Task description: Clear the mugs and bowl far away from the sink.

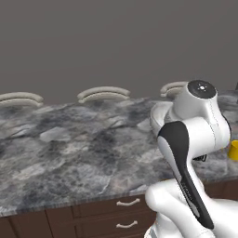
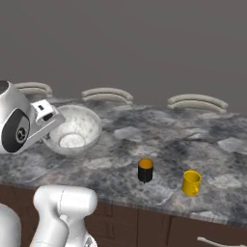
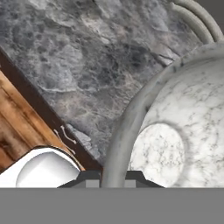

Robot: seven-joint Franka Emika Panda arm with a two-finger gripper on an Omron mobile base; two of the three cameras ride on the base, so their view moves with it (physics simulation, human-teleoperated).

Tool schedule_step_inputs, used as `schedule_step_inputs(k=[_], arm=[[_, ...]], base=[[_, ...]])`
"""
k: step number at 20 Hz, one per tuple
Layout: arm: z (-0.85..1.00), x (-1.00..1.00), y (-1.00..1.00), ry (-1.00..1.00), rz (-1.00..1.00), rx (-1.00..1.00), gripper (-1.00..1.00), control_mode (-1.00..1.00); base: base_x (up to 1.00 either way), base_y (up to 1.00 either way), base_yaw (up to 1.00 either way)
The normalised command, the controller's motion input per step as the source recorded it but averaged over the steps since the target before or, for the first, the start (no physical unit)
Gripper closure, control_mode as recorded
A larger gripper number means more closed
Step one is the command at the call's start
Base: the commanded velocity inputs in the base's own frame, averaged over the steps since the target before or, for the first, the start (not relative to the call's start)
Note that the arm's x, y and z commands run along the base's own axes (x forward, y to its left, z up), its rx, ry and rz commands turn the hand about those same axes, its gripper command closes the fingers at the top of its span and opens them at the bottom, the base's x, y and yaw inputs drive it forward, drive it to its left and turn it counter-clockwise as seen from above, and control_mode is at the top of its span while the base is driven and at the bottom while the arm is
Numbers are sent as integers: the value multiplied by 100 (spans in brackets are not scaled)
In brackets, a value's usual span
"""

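Claw (image 3: 113, 177) pinching bowl (image 2: 77, 129) rim; bowl empty; mugs (image 2: 191, 182) on counter (image 2: 159, 144).

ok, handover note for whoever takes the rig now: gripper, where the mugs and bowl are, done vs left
Gripper: shut on the rim of the bowl, one finger on each side of the wall. In the right base view the bowl looks tipped toward the camera above the counter.
Mugs: black mug and yellow mug stand upright near the counter's front edge, apart from each other, both untouched.
Done: bowl gripped.
Left: set the bowl down away from the sink, then move both mugs.
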Motion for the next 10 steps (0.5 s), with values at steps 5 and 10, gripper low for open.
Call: schedule_step_inputs(k=[5,10], arm=[[-54,79,0,26,0,0,100,-100],[-71,72,-1,31,0,0,100,-100]], base=[[0,0,0],[0,0,0]])
